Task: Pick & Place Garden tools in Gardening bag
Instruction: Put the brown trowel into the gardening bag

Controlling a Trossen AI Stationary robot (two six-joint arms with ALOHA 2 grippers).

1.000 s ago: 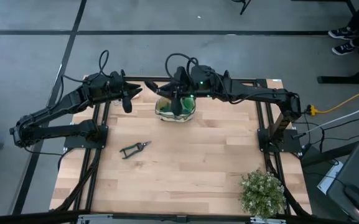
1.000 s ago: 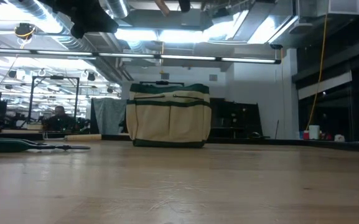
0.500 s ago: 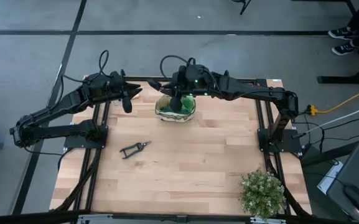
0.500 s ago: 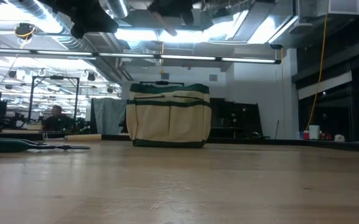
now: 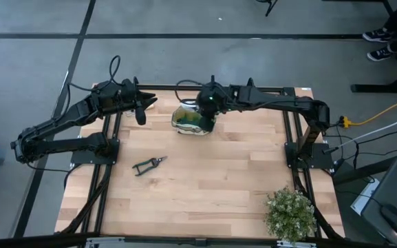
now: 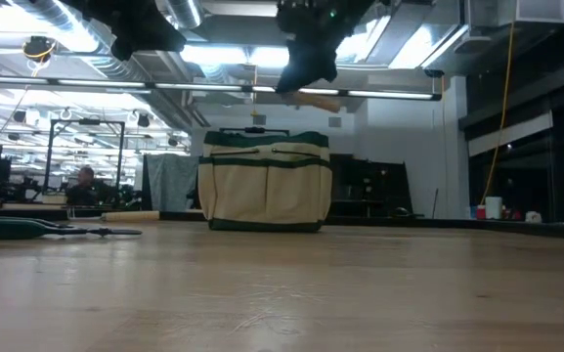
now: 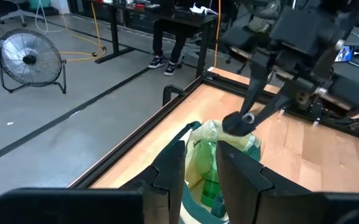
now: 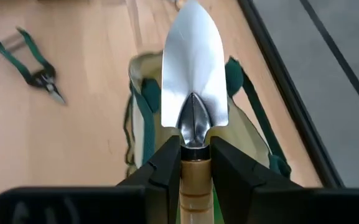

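The right gripper (image 8: 195, 163) hangs over the small cream canvas gardening bag with dark green trim (image 5: 193, 120), which stands at the far middle of the light wooden desk (image 5: 205, 179). Its two dark fingers (image 8: 167, 163) are closed on the pale wooden handle of a silver trowel (image 8: 193, 87), gripping just behind the blade's neck, so that the pointed blade reaches out ahead of the fingers and lies over the bag's open top. Across the desk top, the same arm shows dark above the bag (image 6: 265, 182), with the wooden handle sticking out sideways from the gripper (image 6: 306, 68) and clear of the bag's rim. From the left wrist, something translucent green shows inside the bag (image 7: 219, 149), though I cannot make out what it is. The left gripper (image 5: 139, 110) hovers near the desk's far left corner, beside the bag and apart from it; its fingers (image 7: 172, 163) stand a narrow gap apart with nothing between them. A pair of black pruning shears with green handles (image 5: 148, 164) lies flat on the desk, well apart from the bag, toward the left side. A bushy potted plant (image 5: 292, 212) sits at the near right corner.
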